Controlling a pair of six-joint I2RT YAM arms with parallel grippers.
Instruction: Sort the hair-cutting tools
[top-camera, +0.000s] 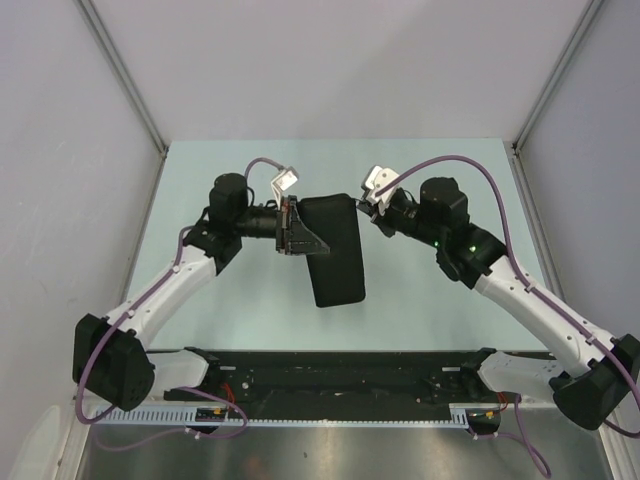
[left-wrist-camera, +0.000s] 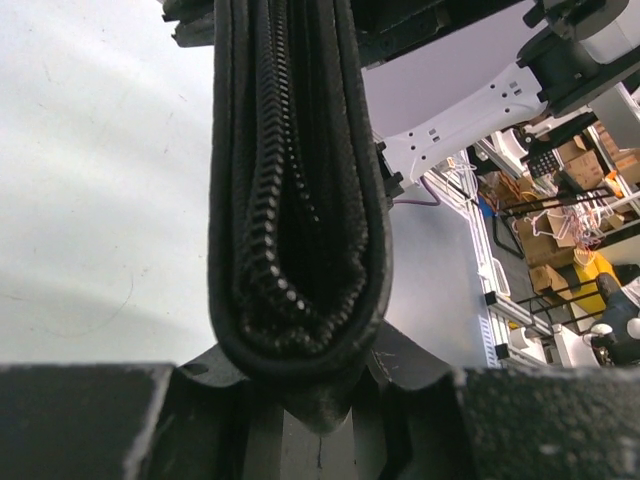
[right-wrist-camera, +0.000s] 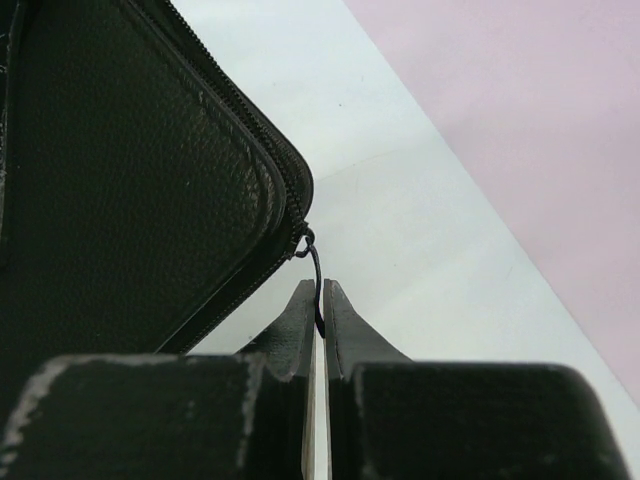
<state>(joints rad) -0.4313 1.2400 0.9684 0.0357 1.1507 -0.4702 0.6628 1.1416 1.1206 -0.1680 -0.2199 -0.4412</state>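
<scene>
A flat black zippered case (top-camera: 335, 250) is held above the pale table between both arms. My left gripper (top-camera: 292, 228) is shut on its left edge; in the left wrist view the case's zippered edge (left-wrist-camera: 300, 200) fills the frame and sits pinched in the gripper (left-wrist-camera: 310, 385). My right gripper (top-camera: 366, 205) is at the case's far right corner. In the right wrist view it (right-wrist-camera: 320, 300) is shut on the thin black zipper pull (right-wrist-camera: 316, 280) at the corner of the case (right-wrist-camera: 130, 170). No scissors or combs show in any view.
The pale green table (top-camera: 440, 300) is bounded by grey walls on the left, back and right. A black rail (top-camera: 340, 375) runs along the near edge between the arm bases.
</scene>
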